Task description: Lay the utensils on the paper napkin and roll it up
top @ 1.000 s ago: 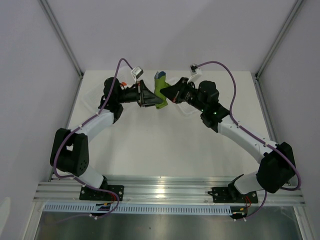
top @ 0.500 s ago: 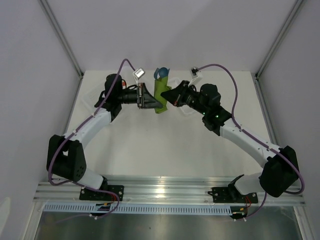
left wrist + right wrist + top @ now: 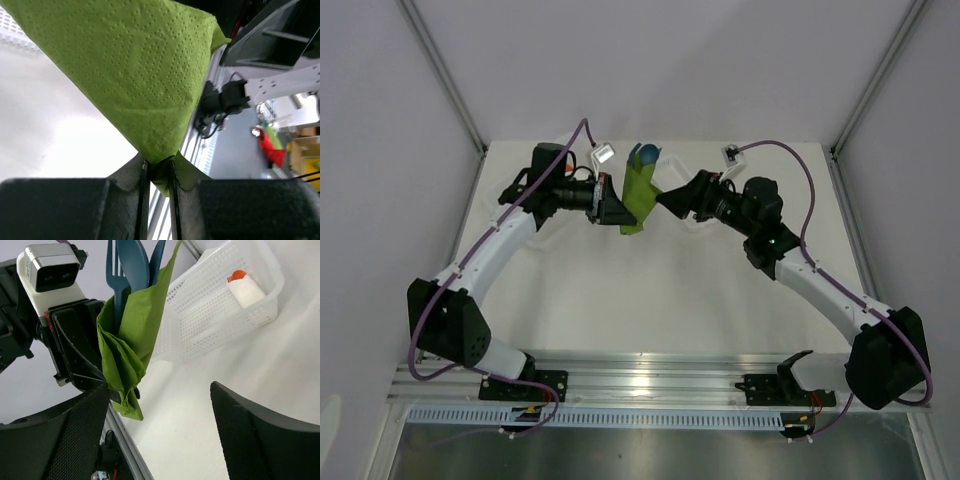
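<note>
The paper napkin point(image 3: 637, 196) is a green rolled bundle held off the table, lower end down. The dark blue utensils point(image 3: 645, 154) stick out of its top; in the right wrist view a fork and other handles point(image 3: 131, 264) rise from the napkin point(image 3: 127, 347). My left gripper point(image 3: 617, 207) is shut on the bundle's lower end; its wrist view shows the jaws point(image 3: 157, 169) pinching green paper point(image 3: 135, 70). Just right of the bundle, my right gripper point(image 3: 664, 200) stands open and holds nothing; its fingers point(image 3: 260, 427) are spread wide, apart from the paper.
A white mesh basket point(image 3: 220, 315) sits on the table behind the bundle, with a white paper roll with an orange tip point(image 3: 244, 287) inside. The left arm's camera housing point(image 3: 49, 267) is close beside the bundle. White walls enclose the table.
My right gripper has opened, let go of the napkin bundle and drawn back to the right. The left gripper keeps its hold, and the bundle now leans slightly rightward.
</note>
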{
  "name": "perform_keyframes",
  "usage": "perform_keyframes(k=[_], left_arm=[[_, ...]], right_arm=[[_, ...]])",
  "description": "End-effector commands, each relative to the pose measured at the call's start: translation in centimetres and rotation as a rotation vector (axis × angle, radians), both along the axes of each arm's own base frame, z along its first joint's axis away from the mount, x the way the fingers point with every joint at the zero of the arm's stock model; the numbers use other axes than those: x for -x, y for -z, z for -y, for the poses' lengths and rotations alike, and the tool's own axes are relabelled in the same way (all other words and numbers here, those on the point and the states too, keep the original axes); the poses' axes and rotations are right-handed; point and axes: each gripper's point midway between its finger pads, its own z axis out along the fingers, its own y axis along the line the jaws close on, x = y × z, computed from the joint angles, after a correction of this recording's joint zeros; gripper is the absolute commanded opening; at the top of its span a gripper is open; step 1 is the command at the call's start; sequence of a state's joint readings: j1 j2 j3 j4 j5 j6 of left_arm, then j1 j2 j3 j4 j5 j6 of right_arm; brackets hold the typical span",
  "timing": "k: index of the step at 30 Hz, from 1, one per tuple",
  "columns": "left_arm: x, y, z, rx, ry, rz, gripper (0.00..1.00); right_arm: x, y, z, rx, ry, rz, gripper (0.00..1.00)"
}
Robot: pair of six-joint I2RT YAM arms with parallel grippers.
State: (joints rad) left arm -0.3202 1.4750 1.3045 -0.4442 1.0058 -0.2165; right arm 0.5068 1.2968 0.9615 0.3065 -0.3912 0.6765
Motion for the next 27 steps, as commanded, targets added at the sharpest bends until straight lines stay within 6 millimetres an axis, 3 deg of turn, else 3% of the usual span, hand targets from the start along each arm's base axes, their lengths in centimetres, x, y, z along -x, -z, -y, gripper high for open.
perform_keyframes(k=[1, 5, 10, 15, 21, 26, 27], left_arm=[[0.8, -1.9, -0.8, -0.057, 0.047, 0.199, 0.01], [1.2, -2.1, -0.9, -0.076, 0.068, 0.238, 0.01], [1.5, -2.5, -1.0, -0.083, 0.079, 0.25, 0.01], [1.8, -2.7, -0.7, -0.075, 0.092, 0.243, 0.01], [1.6, -2.3, -0.7, -0.084, 0.09, 0.235, 0.01], [1.4, -2.0, -0.7, -0.094, 0.086, 0.232, 0.01], [1.4, -1.9, -0.7, -0.097, 0.087, 0.232, 0.01]], right_arm=[[1.8, -3.2, -0.1, -0.038, -0.087, 0.139, 0.85], [1.8, -3.5, -1.3, -0.07, -0.149, 0.166, 0.99], [1.7, -4.5, -3.7, -0.109, -0.225, 0.206, 1.0], [1.2, -4.2, -5.8, -0.116, -0.275, 0.195, 0.99], [1.7, -5.1, -7.0, -0.14, -0.324, 0.218, 0.99], [1.3, -4.8, -7.2, -0.129, -0.311, 0.198, 0.87], [1.2, -4.9, -7.2, -0.124, -0.308, 0.201, 0.77]])
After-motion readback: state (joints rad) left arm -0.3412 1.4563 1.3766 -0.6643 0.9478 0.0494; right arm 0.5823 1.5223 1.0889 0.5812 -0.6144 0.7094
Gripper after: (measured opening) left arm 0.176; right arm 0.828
